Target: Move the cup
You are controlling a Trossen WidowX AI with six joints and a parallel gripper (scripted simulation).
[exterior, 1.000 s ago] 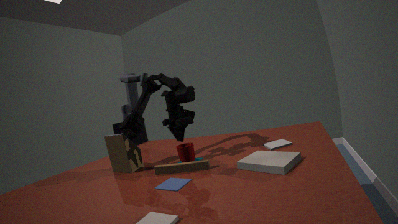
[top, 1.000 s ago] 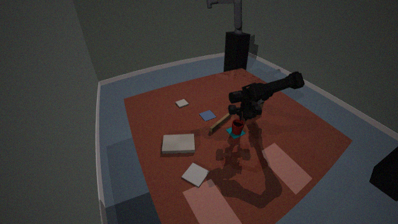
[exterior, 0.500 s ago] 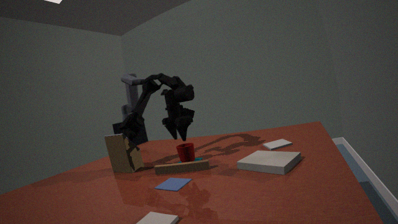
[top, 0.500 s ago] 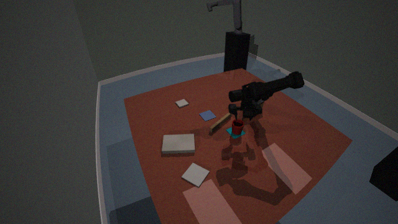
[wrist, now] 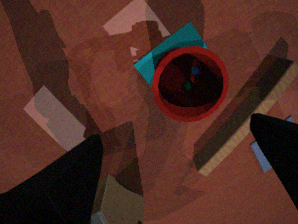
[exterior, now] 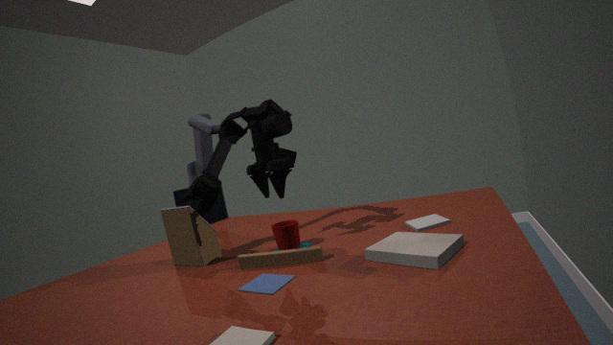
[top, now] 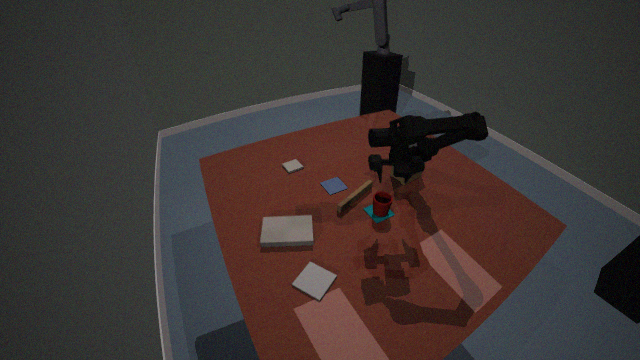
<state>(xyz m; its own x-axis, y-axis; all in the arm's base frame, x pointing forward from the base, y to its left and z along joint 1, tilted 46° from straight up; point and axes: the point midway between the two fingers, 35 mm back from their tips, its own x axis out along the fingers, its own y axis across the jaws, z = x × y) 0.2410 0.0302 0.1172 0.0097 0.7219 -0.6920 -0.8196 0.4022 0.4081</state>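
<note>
The red cup (wrist: 190,83) stands upright on the teal pad (wrist: 154,59), with marbles (wrist: 190,78) inside. A wooden bar (top: 354,197) lies just beside it, and the blue pad (top: 333,185) sits beyond that. My gripper (exterior: 271,184) hovers above the cup, spread wide, holding nothing.

Red table top (top: 480,220), teal pad (top: 372,212), blue pad (top: 333,185), wooden bar (top: 354,197), 3 grey slabs.

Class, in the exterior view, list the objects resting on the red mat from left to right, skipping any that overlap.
Tan cardboard wedge → small white slab at the front → flat blue square pad → thick white slab → thin white slab behind it. The red cup, the teal pad and the wooden bar overlap, so they are left out.
</note>
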